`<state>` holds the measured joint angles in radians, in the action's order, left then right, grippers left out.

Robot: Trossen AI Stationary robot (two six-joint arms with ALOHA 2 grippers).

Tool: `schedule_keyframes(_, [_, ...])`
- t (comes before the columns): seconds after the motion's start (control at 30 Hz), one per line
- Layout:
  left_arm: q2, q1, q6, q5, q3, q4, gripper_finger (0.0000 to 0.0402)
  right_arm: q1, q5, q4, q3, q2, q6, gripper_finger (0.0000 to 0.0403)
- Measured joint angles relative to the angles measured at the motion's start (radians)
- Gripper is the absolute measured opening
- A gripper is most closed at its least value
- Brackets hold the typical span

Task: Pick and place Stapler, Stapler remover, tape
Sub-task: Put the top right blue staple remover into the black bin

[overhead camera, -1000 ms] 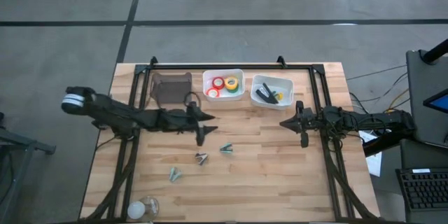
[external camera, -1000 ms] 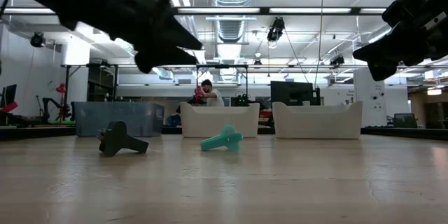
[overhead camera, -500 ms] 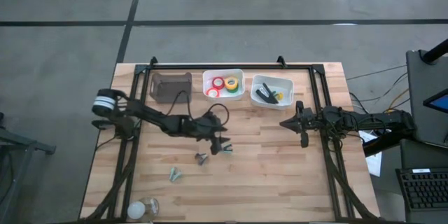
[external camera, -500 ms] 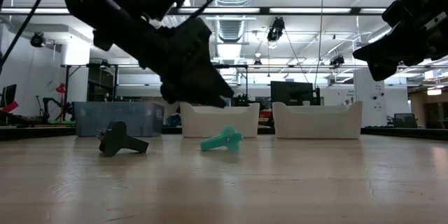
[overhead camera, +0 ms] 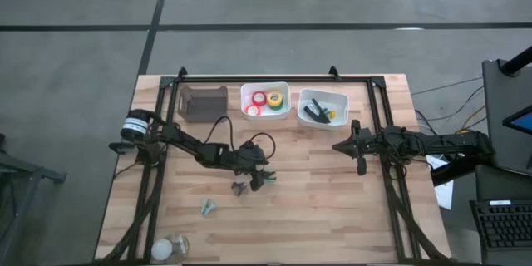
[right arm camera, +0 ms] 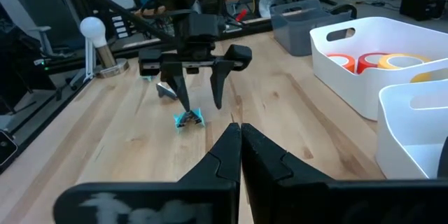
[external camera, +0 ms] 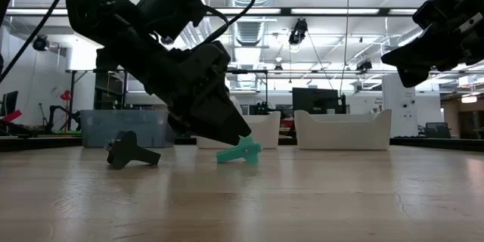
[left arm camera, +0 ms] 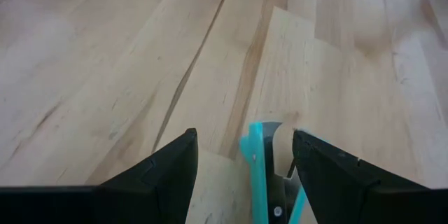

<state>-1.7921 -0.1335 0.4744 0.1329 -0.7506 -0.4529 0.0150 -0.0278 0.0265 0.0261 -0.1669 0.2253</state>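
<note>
My left gripper (left arm camera: 244, 140) is open and low over the table's middle (overhead camera: 264, 175). Its fingers stand on either side of a teal staple remover (left arm camera: 255, 162), which lies on the wood (external camera: 240, 152); I see no touch. A dark staple remover (overhead camera: 239, 188) and a pale one (overhead camera: 208, 208) lie nearer the near edge. The black stapler (overhead camera: 313, 113) rests in the right white bin. Red, yellow and green tape rolls (overhead camera: 266, 100) sit in the middle white bin. My right gripper (right arm camera: 239, 137) is shut and hangs in the air at the table's right (overhead camera: 337, 146).
A dark grey bin (overhead camera: 203, 104) stands left of the two white bins along the far edge. A white bulb-like object (overhead camera: 167, 248) sits at the near left corner. A black frame (overhead camera: 274, 77) runs round the table. Bare wood lies between the arms.
My left gripper has moved toward the table's right and near edge, and has come down from well above the table until its open fingers stand around the teal staple remover. The removers have not moved.
</note>
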Motion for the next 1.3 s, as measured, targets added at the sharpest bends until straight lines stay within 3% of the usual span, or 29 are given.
schedule_keyframes(0.3, [-0.003, -0.001, 0.0, 0.003, 0.0, 0.0, 0.0231, 0.0, 0.0, 0.0, 0.0, 0.0, 0.0, 0.0009])
schedule_keyframes(0.7, [-0.003, -0.003, 0.017, -0.016, 0.002, 0.004, 0.0168, 0.0, 0.0, 0.0, 0.0, 0.0, 0.0, 0.0009])
schedule_keyframes(1.3, [-0.005, -0.003, 0.016, -0.002, 0.003, 0.008, 0.014, 0.0, 0.0, 0.0, 0.0, 0.0, 0.0, 0.0009])
